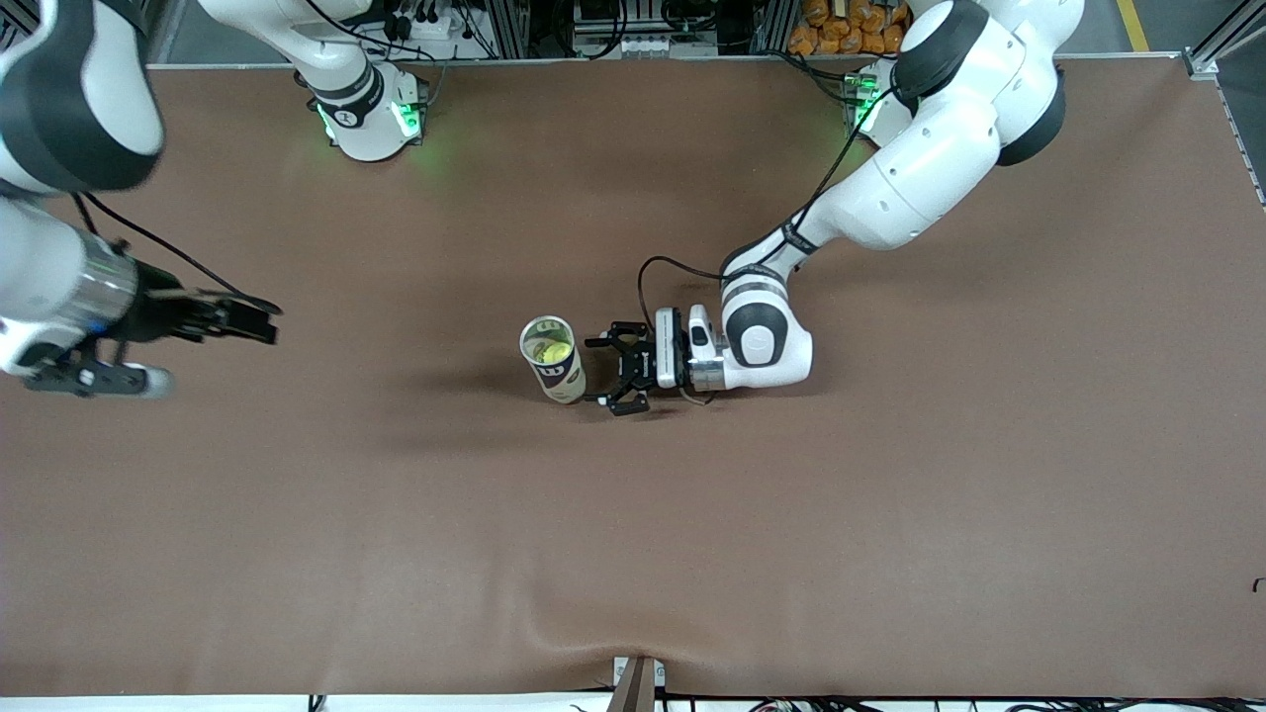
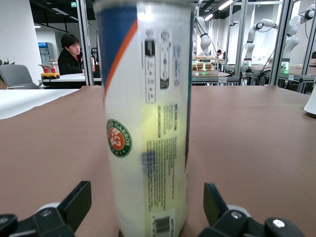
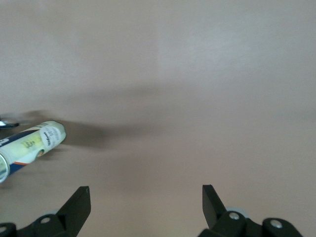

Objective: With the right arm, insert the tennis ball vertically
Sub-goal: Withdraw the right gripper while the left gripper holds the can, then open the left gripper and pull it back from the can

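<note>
Right tool (image 1: 259, 322) hangs over the brown surface (image 1: 890, 514) at the right arm's end, well apart from the can (image 1: 554, 360). Jaws wide open, nothing between them; right wrist view shows both fingers (image 3: 76, 205) spread over bare surface, can (image 3: 30, 143) off to the side.

Can stands upright mid-surface, lid off, open top up. A yellow-green ball (image 1: 550, 350) sits inside it, visible through the mouth. In the left wrist view the can (image 2: 145, 118) fills the frame: clear wall, blue and orange band at the top, round red-green logo, printed label strip, barcode near the base. Yellow-green shows through the wall.

Left tool (image 1: 615, 374) is low, just beside the can on the side toward the left arm's end, pointing at it horizontally. Jaws open, both fingertips just short of the can. The pads do not touch the wall; a gap shows on both sides in the left wrist view, so it looks like no grip.
</note>
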Robot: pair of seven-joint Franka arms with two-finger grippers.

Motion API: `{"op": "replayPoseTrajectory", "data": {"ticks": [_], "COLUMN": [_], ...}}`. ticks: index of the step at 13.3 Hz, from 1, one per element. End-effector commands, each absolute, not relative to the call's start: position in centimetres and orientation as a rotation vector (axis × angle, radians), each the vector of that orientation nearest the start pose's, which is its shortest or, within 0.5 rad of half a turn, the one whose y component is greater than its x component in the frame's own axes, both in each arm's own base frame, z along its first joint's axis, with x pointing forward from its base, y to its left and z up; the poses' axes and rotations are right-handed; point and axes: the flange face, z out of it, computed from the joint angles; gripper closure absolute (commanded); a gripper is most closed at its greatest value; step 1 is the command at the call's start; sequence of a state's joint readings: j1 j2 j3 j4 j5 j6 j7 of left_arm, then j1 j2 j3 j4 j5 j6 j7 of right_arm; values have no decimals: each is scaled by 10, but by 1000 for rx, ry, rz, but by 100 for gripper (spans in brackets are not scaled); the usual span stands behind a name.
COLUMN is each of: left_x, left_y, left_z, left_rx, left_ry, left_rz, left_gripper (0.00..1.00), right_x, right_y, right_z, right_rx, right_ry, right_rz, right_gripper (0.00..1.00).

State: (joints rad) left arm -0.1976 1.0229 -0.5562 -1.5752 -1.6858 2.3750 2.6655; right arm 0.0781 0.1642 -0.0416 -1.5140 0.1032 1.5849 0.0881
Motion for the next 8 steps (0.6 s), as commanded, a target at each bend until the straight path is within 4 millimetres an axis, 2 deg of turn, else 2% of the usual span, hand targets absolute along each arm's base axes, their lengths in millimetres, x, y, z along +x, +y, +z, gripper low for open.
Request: {"op": "replayPoseTrajectory", "data": {"ticks": [1, 3, 6, 8], "left_x": [522, 525, 544, 562], "left_y": [-413, -390, -351, -324], "left_z": [121, 123, 137, 148], "left_rx": [1300, 1314, 1328, 1309], "left_ry": [-1390, -1400, -1455, -1463], "left_rz": [1115, 1081, 1020, 917], "left_gripper": [0, 0, 0, 0], "right_x": [575, 560, 541, 535], "right_y": [7, -4, -12, -13], "right_z": [592, 617, 632, 641], "right_rx": [-3078, -3099, -3115, -3118], "right_ry": [-3, -64, -64, -41], "right_rz": [61, 17, 72, 133], "right_gripper": [0, 0, 0, 0]}}
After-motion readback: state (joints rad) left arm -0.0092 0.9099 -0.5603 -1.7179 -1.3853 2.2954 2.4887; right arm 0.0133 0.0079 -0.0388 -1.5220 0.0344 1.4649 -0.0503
